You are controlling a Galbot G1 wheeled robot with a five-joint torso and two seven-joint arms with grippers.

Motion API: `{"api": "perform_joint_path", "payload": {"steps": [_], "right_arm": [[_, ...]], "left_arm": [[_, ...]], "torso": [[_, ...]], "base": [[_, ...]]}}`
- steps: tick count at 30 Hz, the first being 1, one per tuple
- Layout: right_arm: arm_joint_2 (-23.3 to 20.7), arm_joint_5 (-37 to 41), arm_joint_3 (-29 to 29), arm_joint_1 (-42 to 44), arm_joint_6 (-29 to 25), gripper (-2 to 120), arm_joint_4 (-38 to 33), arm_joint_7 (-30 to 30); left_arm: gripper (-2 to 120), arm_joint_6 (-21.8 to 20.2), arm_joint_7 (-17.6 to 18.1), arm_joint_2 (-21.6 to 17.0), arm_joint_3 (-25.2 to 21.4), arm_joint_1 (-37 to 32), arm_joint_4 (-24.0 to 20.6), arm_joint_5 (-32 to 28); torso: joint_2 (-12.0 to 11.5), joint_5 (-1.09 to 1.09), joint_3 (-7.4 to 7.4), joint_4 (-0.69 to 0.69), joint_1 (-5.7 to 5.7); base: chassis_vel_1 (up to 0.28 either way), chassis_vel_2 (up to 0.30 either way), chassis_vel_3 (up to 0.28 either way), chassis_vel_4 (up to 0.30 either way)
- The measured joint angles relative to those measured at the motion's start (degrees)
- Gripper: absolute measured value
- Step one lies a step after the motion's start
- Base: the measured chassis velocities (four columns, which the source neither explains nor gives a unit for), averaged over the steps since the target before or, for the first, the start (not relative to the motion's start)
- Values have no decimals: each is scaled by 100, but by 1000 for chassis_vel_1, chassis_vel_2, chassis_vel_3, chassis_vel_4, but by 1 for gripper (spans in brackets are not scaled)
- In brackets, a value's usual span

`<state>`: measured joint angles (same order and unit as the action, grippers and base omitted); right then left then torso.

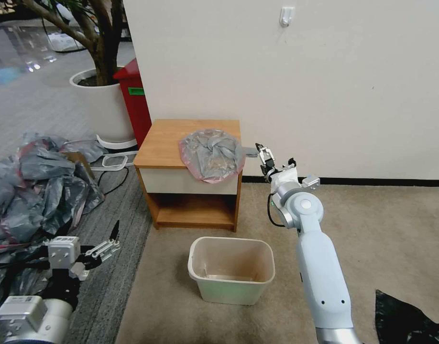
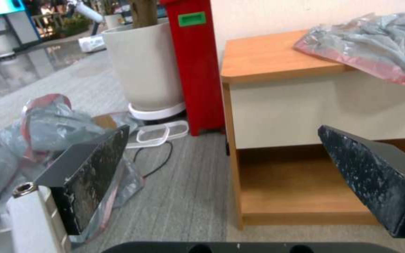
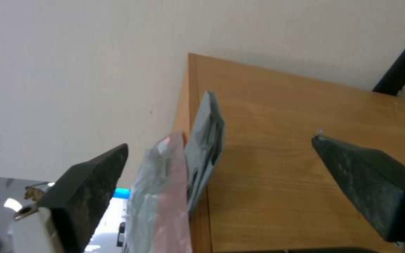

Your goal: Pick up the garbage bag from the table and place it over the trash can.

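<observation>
The bag point(image 1: 212, 154) lies crumpled on the table point(image 1: 167, 141), on its right front part, with its pink-rimmed edge hanging over the front edge and down across the white drawer front. In the right wrist view the bag's edge point(image 3: 160, 196) and a flat grey tab point(image 3: 206, 140) beside it stand in the gap between the right fingers, nearer one finger point(image 3: 88, 186) than the other; neither finger touches them.

The right gripper point(image 1: 260, 149) is at the table's right side, level with the top, just off the bag's right edge, its fingers spread apart and holding nothing. The table's wooden side lies behind the gap between those fingers.

The can point(image 1: 231, 270) stands upright on the beige carpet, in front of the table and below the right gripper, well apart from its fingers.

The left gripper point(image 1: 115, 239) hangs low on the left, well away from the bag, fingers point(image 2: 95, 172) spread and holding nothing. Past those fingers the left wrist view shows the table's open lower shelf point(image 2: 301, 189), with the bag point(image 2: 376, 42) above on the top. A heap of grey bags point(image 1: 33, 181) lies on the floor beside the left fingers.
</observation>
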<state>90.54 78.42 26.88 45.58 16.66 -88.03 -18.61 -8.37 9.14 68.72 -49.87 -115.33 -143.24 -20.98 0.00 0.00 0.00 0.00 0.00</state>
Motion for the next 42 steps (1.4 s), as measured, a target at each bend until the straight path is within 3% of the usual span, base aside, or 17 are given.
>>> {"api": "perform_joint_path", "payload": {"steps": [9, 12, 14, 16, 18, 28, 38, 42], "right_arm": [[1, 56, -63, -221, -54, 71, 243, 144], [15, 56, -78, -276, -55, 56, 306, 157], [19, 56, -81, -280, -55, 54, 312, 157], [34, 56, -90, -290, -56, 43, 330, 167], [36, 55, -91, -293, -57, 39, 337, 169], [12, 67, -101, -291, -75, 1, 337, 136], [-44, 214, -181, -144, -125, 0, -23, -145], [-188, 406, -309, 183, -210, 0, -683, -397]], "left_arm": [[100, -7, -8, 44, 41, 16, 0, 3], [100, -13, -14, 58, 53, 22, 0, 8], [100, -13, -14, 57, 51, 22, 0, 8], [100, -13, -15, 57, 29, 22, 0, 9], [100, -13, -15, 56, 28, 22, 0, 9], [100, -13, -15, 50, 33, 31, 0, 9], [100, -19, -15, 34, 52, 47, 0, 13], [100, -19, -15, 14, 58, 67, 0, 13]], "torso": [[0, 0, 0, 0, 0], [0, 0, 0, 0, 0], [0, 0, 0, 0, 0], [0, 0, 0, 0, 0], [0, 0, 0, 0, 0], [0, 0, 0, 0, 0], [0, 0, 0, 0, 0], [1, 0, -1, 0, 0]], "base": [[0, 0, 0, 0], [0, 0, 0, 0], [0, 0, 0, 0], [0, 0, 0, 0], [0, 0, 0, 0], [0, 0, 0, 0], [0, 0, 0, 0], [0, 0, 0, 0]]}}
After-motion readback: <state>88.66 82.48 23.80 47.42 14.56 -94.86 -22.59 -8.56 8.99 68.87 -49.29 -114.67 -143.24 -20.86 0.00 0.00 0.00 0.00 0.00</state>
